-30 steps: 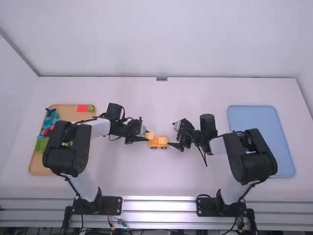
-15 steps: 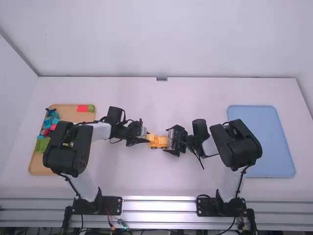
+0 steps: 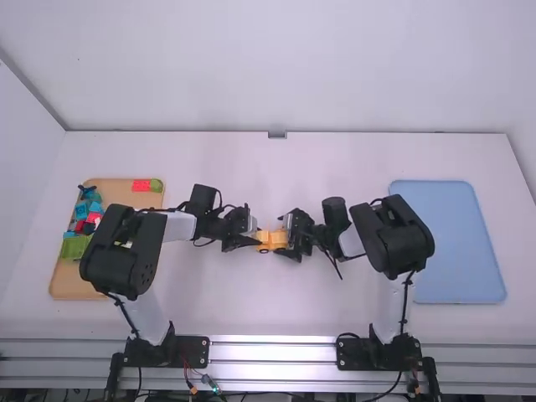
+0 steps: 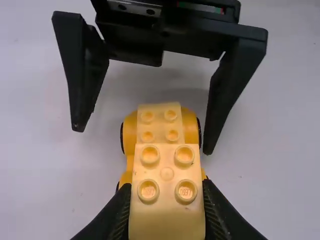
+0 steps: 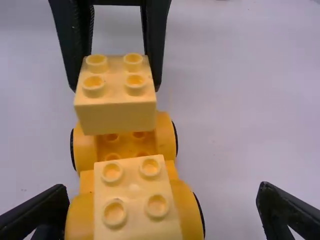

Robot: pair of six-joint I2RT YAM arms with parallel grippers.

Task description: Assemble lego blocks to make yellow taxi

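In the high view my left gripper [image 3: 255,241] and my right gripper [image 3: 290,243] face each other at a yellow wheeled base [image 3: 265,249]. My left gripper [image 4: 167,192] is shut on a pale yellow two-by-two brick [image 4: 167,215]. The right wrist view has this brick [image 5: 119,114] over one end of the base [image 5: 165,135], a gap showing beneath its near edge. Another pale yellow brick [image 5: 137,200] sits on the base's other end. My right gripper [image 5: 162,195] is open, its fingers apart on both sides of that end, not touching it.
An orange tray [image 3: 69,286] with several coloured blocks lies at the left, partly beneath the left arm. At the right is a blue tray [image 3: 461,243], close by the right arm's elbow.
My right gripper has moved left, up to the wheeled base. My left gripper has shifted slightly right with its brick, over the base's left end.
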